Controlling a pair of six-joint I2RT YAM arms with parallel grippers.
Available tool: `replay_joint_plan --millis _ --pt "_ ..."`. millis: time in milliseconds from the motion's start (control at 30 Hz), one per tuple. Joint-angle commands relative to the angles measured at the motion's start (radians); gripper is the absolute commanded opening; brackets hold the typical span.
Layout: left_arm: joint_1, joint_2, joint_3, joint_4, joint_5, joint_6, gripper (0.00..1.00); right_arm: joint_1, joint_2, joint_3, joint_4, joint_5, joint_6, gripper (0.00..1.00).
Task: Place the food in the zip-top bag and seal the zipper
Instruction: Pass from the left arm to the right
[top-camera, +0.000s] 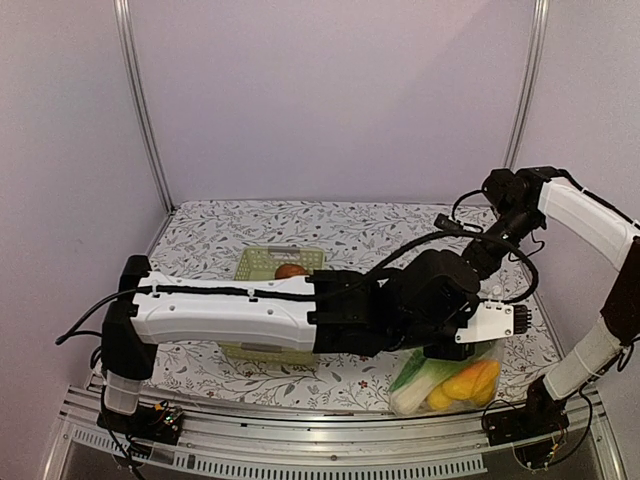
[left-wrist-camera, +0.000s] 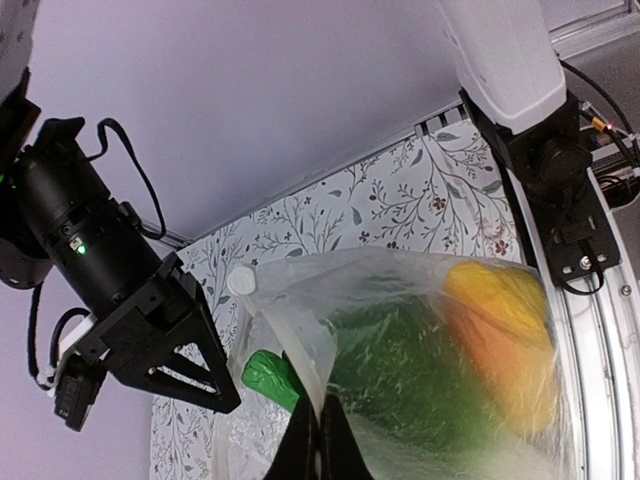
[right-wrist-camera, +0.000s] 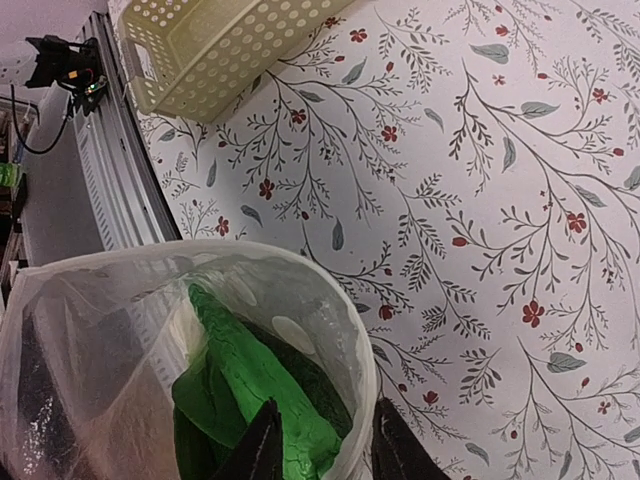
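At the near right edge of the floral-print counter (top-camera: 330, 225), a clear, crinkled film bag (top-camera: 492, 356) is held with its mouth open. It is filled with glossy food (top-camera: 468, 380): rounded yellow and orange pieces and leafy green ones. A reddish-brown piece (top-camera: 290, 270) is seen in the pale lattice basket (top-camera: 262, 262). The left arm (top-camera: 230, 315) is stretched high across the counter, its jaws pinched shut on the bag's rim. The right arm (top-camera: 585, 215) is arched over, its jaws held partly apart astride the rim.
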Motion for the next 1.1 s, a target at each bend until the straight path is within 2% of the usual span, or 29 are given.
replay_joint_plan --millis 0,100,167,233,333,367,533,733,1067 --pt "0.004 -0.032 -0.023 0.02 -0.017 -0.004 0.0 0.007 0.038 0.013 0.014 -0.019 0.018 0.28" --pt "0.004 -0.033 -0.028 0.024 -0.024 -0.001 0.0 0.008 0.06 0.012 0.002 -0.026 0.017 0.33" --pt "0.005 -0.034 -0.029 0.025 -0.025 -0.001 0.0 0.013 0.068 0.008 0.002 -0.025 0.016 0.32" --pt "0.005 -0.036 -0.032 0.029 -0.026 -0.003 0.0 0.016 0.071 0.006 0.005 -0.026 0.018 0.24" --pt "0.006 -0.038 -0.036 0.035 -0.03 -0.001 0.0 0.018 0.082 0.016 0.0 -0.026 0.022 0.02" --pt "0.007 -0.039 -0.038 0.038 -0.033 -0.002 0.0 0.018 0.084 0.026 -0.001 -0.027 0.023 0.0" --pt "0.025 -0.044 -0.051 0.053 -0.078 -0.03 0.0 0.017 0.07 0.133 0.003 -0.01 0.032 0.0" --pt "0.081 -0.093 -0.106 0.12 -0.118 -0.163 0.01 0.017 0.043 0.273 0.027 -0.019 0.089 0.0" --pt "0.159 -0.055 -0.13 0.134 -0.211 -0.269 0.04 0.018 0.037 0.188 0.097 -0.051 0.117 0.0"
